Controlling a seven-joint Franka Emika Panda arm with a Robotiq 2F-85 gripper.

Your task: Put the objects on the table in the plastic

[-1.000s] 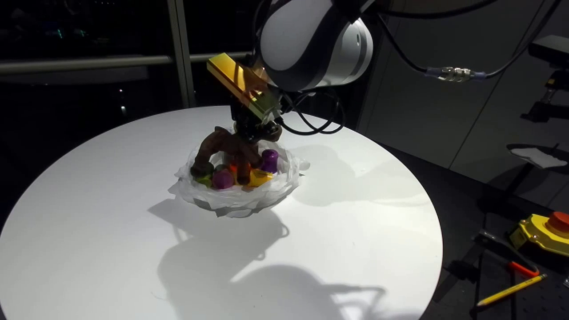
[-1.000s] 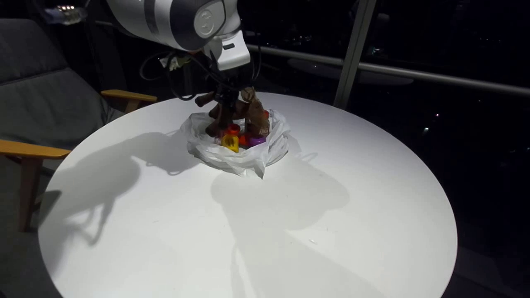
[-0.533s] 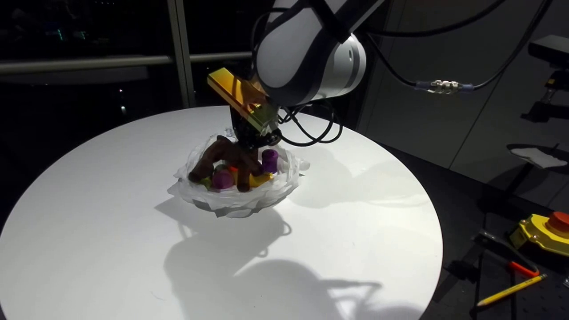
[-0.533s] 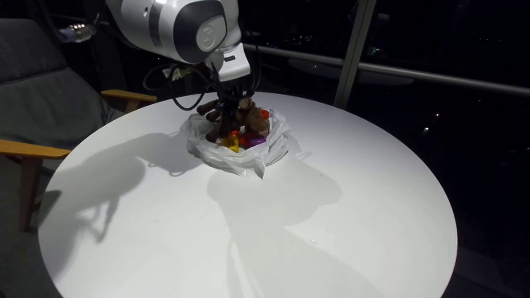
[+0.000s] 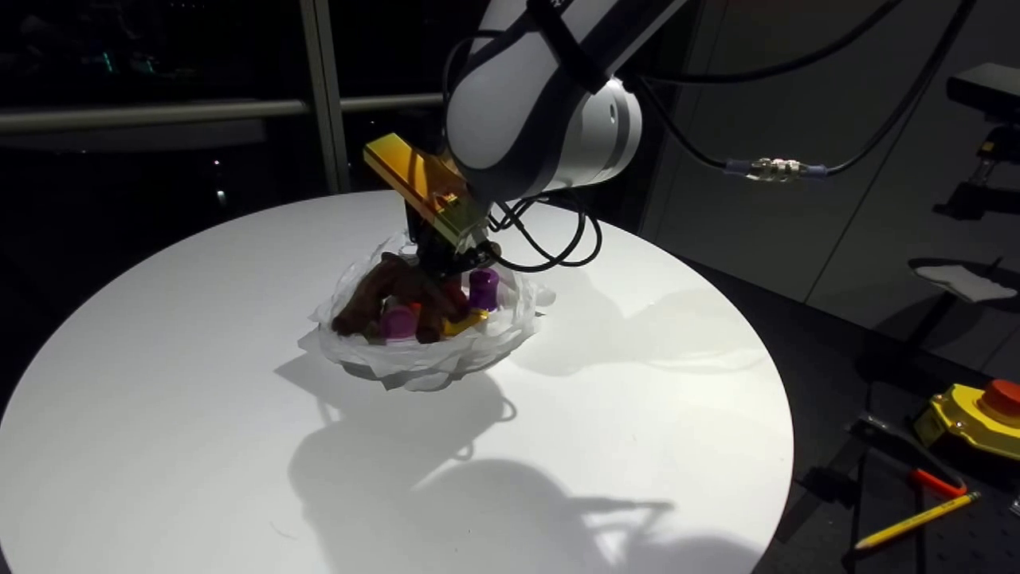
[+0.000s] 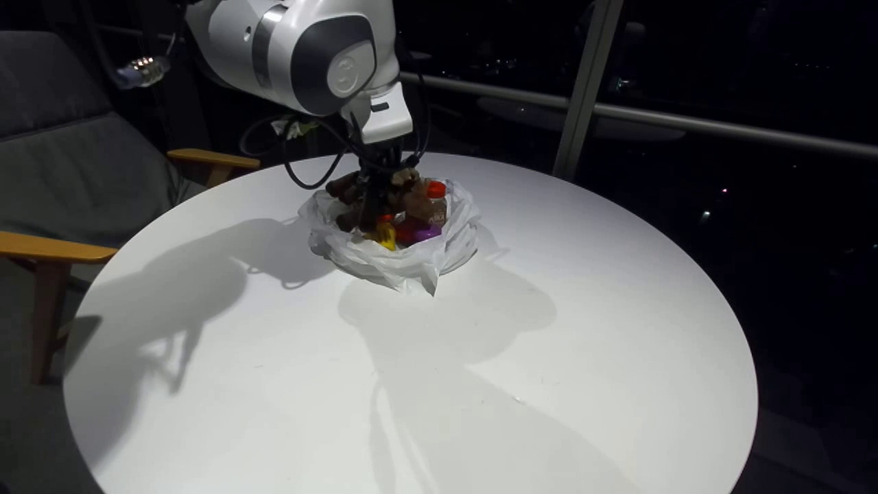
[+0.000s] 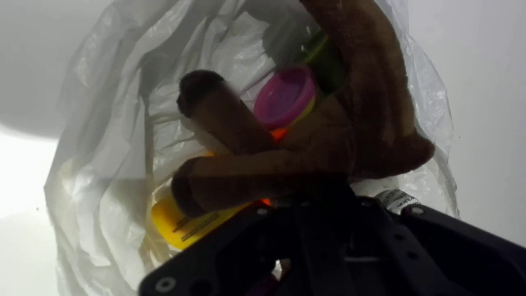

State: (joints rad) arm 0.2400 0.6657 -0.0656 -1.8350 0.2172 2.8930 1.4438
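The plastic (image 5: 422,364) lies spread like a shallow nest on the white table (image 5: 637,414). The brown plush toy (image 7: 374,78) is down inside it, resting over the other objects. My gripper (image 7: 314,193) is shut on the toy's body, its dark fingertips largely buried there. Around the toy in the wrist view sit a can with a pink-purple lid (image 7: 283,98), a green can (image 7: 328,61), a yellow can (image 7: 172,224) and a grey printed can (image 7: 396,199). A purple can (image 5: 484,288) and a red-topped container (image 6: 436,190) also stand within the plastic.
A chair with wooden arms (image 6: 212,159) is beside the table. Off the table's edge are a yellow box with a red button (image 5: 968,418) and a yellow pencil (image 5: 916,520). Arm cables (image 5: 586,247) loop near the wrist. Glass walls stand behind.
The arm has come down, lowering the gripper and plush toy deeper into the plastic. The toy now covers more of the yellow and green cans. The grip looks unchanged.
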